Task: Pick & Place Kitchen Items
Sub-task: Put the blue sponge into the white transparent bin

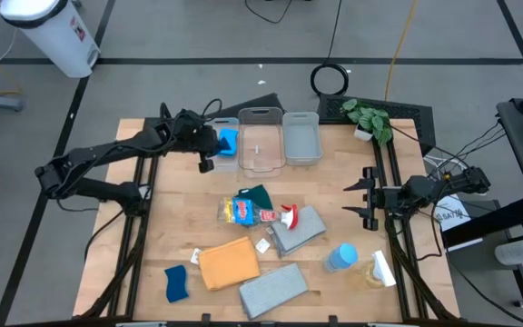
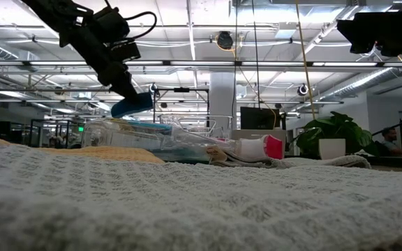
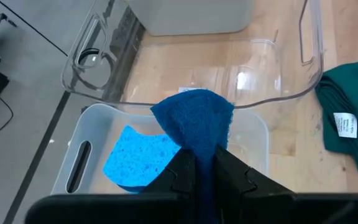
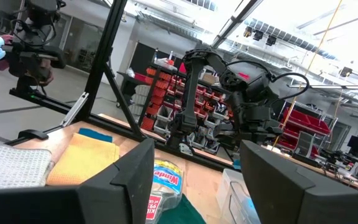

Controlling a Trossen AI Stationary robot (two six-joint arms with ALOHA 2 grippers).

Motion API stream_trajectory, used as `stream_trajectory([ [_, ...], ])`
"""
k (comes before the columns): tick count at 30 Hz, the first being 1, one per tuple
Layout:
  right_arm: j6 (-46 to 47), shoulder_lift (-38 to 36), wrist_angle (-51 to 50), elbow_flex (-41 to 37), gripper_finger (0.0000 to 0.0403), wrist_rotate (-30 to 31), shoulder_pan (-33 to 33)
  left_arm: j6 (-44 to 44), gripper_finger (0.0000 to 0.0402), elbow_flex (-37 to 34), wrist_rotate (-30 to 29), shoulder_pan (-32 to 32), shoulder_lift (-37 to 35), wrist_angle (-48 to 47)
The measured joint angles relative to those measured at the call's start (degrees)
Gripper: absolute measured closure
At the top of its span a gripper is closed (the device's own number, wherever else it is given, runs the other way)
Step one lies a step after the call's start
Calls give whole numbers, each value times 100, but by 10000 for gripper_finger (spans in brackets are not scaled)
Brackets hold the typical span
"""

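My left gripper is at the table's far left, shut on a dark-blue sponge. It holds the sponge above a small frosted bin, where a lighter blue sponge lies. In the low view the gripper and the held sponge are well above the table. My right gripper is open and empty at the table's right side; its fingers stand wide apart. A red-topped spray bottle lies on its side at the table's middle. My left gripper pinches the dark-blue sponge between its two fingers at the sponge's near end. The fingers slant downward from the table's left. The sponge sticks out past the fingertips, lifted clear above the small bin.
Two clear bins stand at the far edge, a plant to their right. On the table lie a dark-green cloth, grey cloths, an orange cloth, another blue sponge and a blue-topped bottle.
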Motion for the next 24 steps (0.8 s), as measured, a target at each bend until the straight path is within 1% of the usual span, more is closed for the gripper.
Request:
stream_trajectory([
  [24,0,-2,0,0,195,0,-2,-78,371,0,2,0,0,0],
])
